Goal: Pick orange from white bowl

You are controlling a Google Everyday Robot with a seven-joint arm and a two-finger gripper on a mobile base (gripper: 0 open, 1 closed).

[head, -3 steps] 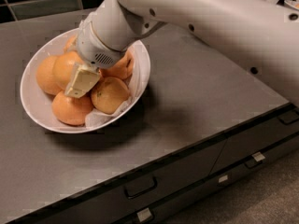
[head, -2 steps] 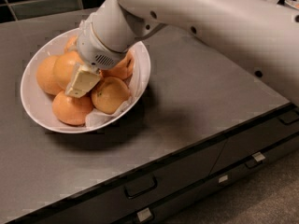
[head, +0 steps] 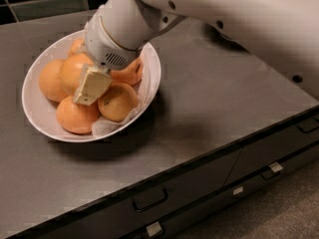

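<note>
Where my pincer [head: 92, 87] sits: down inside the white bowl [head: 34, 108], with its cream-coloured end low among the fruit, a little left of the bowl's middle.
Pincer state: it is shut, but I cannot tell whether it has hold of anything; my own wrist covers most of it.
Oranges [head: 75, 117]: six show, heaped together in the white bowl and touching one another.
Nearest fruit: the upper-middle orange [head: 71, 72] lies against the left side of the pincer's cream end and is partly hidden behind it.
Other neighbour: the front-right orange [head: 117, 101] is just beside the pincer on its right; I cannot tell whether they touch.
Paper liner [head: 105, 126]: crumpled and white, peeping out from under the fruit at the bowl's front rim and up its right wall.
White bowl's place: on the left part of the dark grey worktop [head: 224, 113], set back from the front edge and standing level.
My wrist [head: 112, 41]: a pale round housing with a small vent grille, hanging over the back half of the bowl.
My arm [head: 234, 14]: white, running in from the upper right across the worktop.
Drawers [head: 149, 199]: dark fronts with handles, below the worktop's front edge.
Back wall: dark tiles [head: 45, 4] behind the worktop.
</note>
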